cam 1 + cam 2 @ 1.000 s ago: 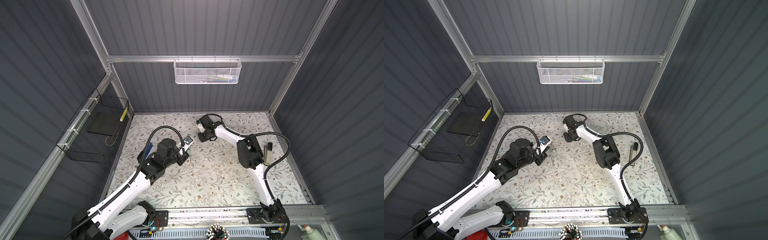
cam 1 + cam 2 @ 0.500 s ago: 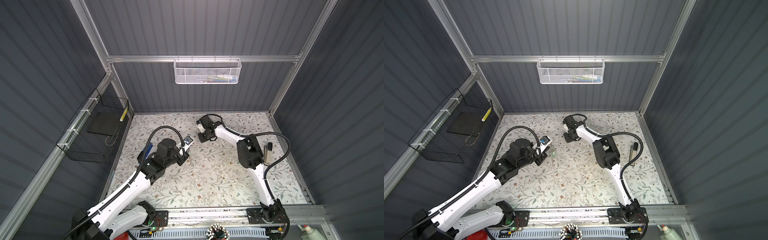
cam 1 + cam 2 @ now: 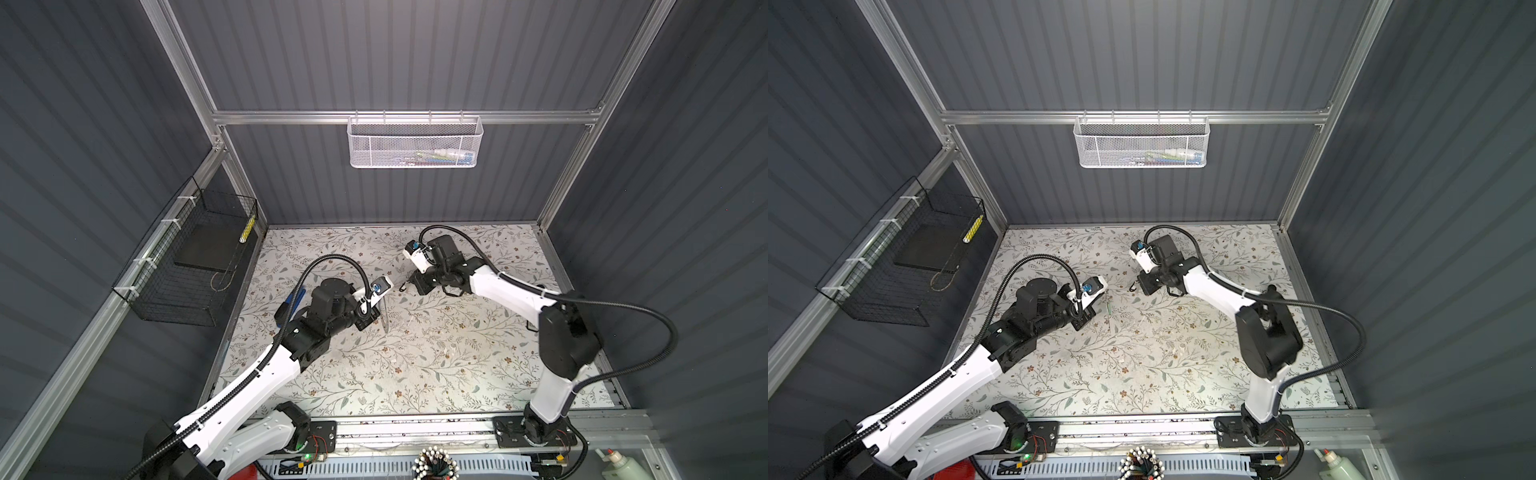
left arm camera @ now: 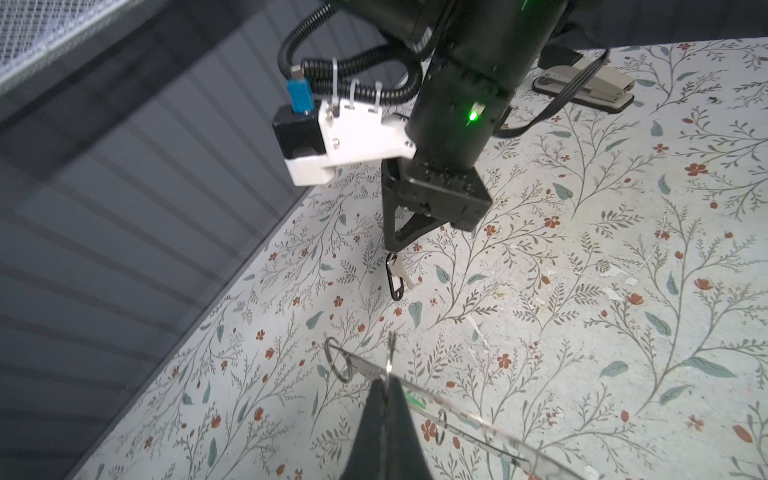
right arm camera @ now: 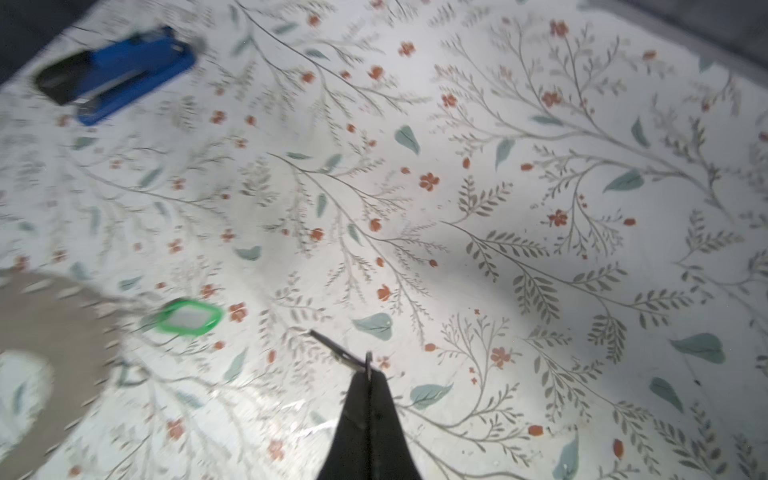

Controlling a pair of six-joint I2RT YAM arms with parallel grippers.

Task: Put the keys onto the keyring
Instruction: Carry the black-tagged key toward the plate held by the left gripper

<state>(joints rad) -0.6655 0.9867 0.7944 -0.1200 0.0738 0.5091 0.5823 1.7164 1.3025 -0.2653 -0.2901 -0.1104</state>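
Note:
My left gripper (image 4: 388, 376) is shut on the keyring (image 4: 365, 366), a thin grey metal ring held edge-on above the table; the right wrist view shows its flat face (image 5: 45, 316), blurred. A green-framed key tag (image 5: 189, 318) hangs beside its rim; whether it is attached I cannot tell. My right gripper (image 5: 368, 372) is shut on the small ring of a silver key with a black oval tag (image 4: 395, 282), which dangles below the fingertips. In a top view the left gripper (image 3: 374, 318) and the right gripper (image 3: 409, 284) face each other a short gap apart.
A blue stapler (image 3: 291, 303) lies on the floral table behind my left arm, near the left wall. A grey stapler (image 4: 582, 87) lies behind my right arm. A black wire basket (image 3: 187, 266) hangs on the left wall and a white mesh basket (image 3: 415, 141) on the back wall.
My right gripper has closed the last bit on the black-tagged key's ring. My left arm has barely shifted; my right gripper has risen and moved sideways.

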